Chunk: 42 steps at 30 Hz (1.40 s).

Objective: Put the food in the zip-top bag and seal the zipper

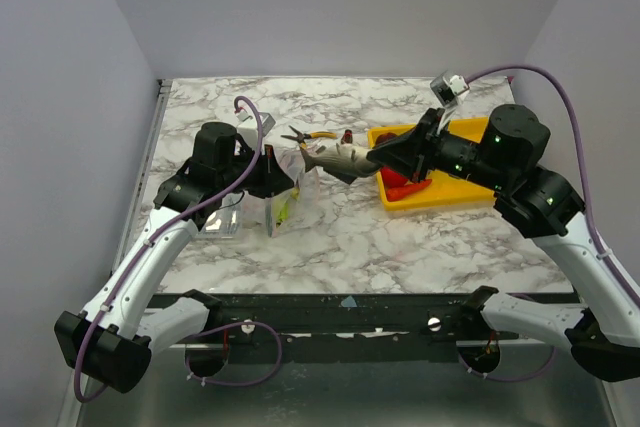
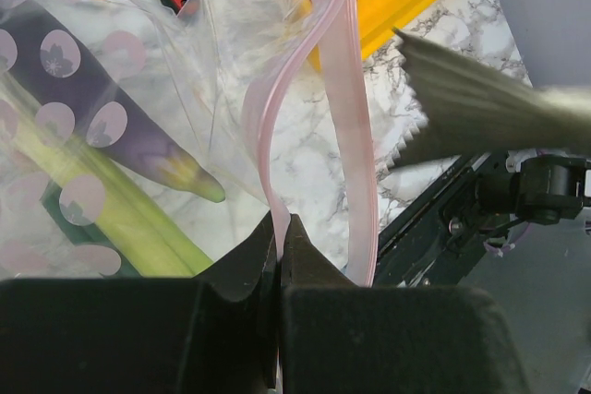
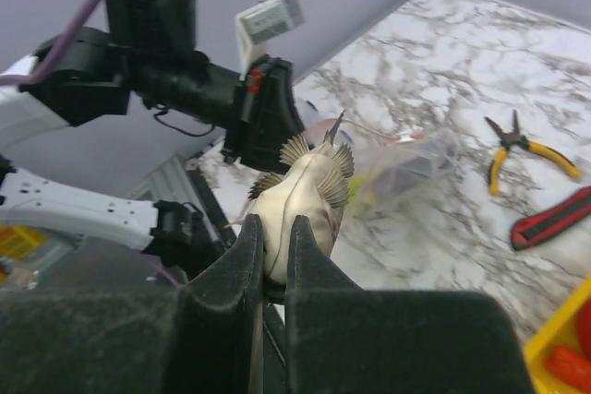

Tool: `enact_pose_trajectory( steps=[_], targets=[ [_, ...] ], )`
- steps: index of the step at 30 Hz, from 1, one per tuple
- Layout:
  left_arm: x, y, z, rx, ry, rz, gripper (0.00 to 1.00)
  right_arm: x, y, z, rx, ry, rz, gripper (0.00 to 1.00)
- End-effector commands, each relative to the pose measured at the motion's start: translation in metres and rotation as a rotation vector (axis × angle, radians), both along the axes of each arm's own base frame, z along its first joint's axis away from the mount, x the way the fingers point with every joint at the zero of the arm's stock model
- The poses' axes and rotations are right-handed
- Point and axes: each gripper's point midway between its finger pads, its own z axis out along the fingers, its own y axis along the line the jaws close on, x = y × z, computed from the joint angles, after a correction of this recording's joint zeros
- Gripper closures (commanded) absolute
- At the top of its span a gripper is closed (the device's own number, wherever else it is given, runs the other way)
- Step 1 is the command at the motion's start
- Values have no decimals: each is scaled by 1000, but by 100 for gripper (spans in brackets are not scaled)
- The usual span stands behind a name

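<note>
My left gripper point(image 2: 281, 228) is shut on the pink zipper point(image 2: 346, 117) of the zip-top bag point(image 1: 285, 202), holding the bag's mouth up and open. A purple eggplant point(image 2: 129, 131) and a green piece point(image 2: 138, 219) lie inside the bag. My right gripper point(image 3: 275, 228) is shut on a grey-white toy fish point(image 3: 305, 196), a piece of the food. It holds the fish point(image 1: 335, 155) in the air, just right of the bag mouth, tail toward it. The fish's tail point(image 2: 471, 99) shows in the left wrist view beside the zipper.
A yellow tray point(image 1: 455, 192) with red food point(image 1: 403, 187) sits under the right arm. Yellow-handled pliers point(image 1: 312, 135) and a red-and-black utility knife point(image 3: 554, 219) lie behind the bag. A rigid clear box point(image 1: 222, 219) stands left of the bag.
</note>
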Motion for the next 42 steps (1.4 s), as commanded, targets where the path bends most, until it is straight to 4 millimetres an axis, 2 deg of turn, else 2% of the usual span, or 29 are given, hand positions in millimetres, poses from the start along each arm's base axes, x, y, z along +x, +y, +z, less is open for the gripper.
enact_pose_trajectory(
  steps=[1,6,12,16,19,22,29,34,42],
  targets=[
    [5,0,4,-12,-34,-2,100,-30,15,25,150,4,158,99],
    [5,1,5,-13,-38,2,100,-20,18,22,182,78,104,99],
    [6,4,8,-17,-50,15,100,7,13,-9,120,196,-84,99],
    [7,4,8,-19,-48,18,100,8,31,-32,55,237,-140,99],
    [7,5,8,-19,-48,21,100,4,50,-42,-23,196,-225,99],
    [7,6,8,-19,-51,25,100,-11,74,-44,-94,122,-260,99],
    [5,6,13,-30,-68,19,100,-4,114,-54,-205,-40,-419,99],
    [1,5,19,-43,-89,11,100,15,119,-59,-156,-125,-516,99],
    [-4,1,25,-75,-101,-20,100,30,124,-51,32,-192,-617,100]
  ],
)
